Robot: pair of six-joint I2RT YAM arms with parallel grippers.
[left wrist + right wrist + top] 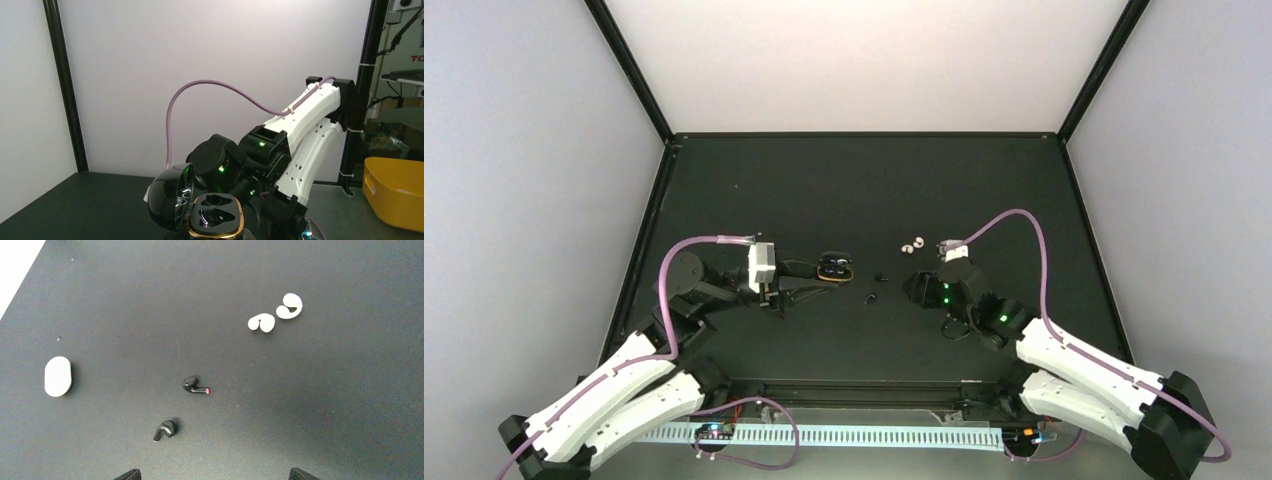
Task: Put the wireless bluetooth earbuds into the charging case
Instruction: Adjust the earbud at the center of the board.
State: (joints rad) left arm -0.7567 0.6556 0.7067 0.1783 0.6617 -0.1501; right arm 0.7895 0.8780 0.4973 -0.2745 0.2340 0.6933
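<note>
The black charging case (215, 220), gold-rimmed, has its lid (170, 200) swung open and both sockets empty. My left gripper (827, 271) is shut on the case (835, 267), left of the table's middle. Two black earbuds (194, 385) (165, 430) lie on the mat just ahead of my right gripper (215, 475), whose jaws stand wide open with nothing between them. From above, these black earbuds (881, 276) (869, 297) sit between the case and my right gripper (919, 287). Two white earbuds (261, 322) (289, 306) lie farther off, side by side.
A white oval case (57, 376) lies on the mat at the left of the right wrist view. The right arm (300, 130) fills the middle of the left wrist view. A yellow bin (395, 192) stands beyond the table's right side. Black frame posts (629, 65) rise at the back corners.
</note>
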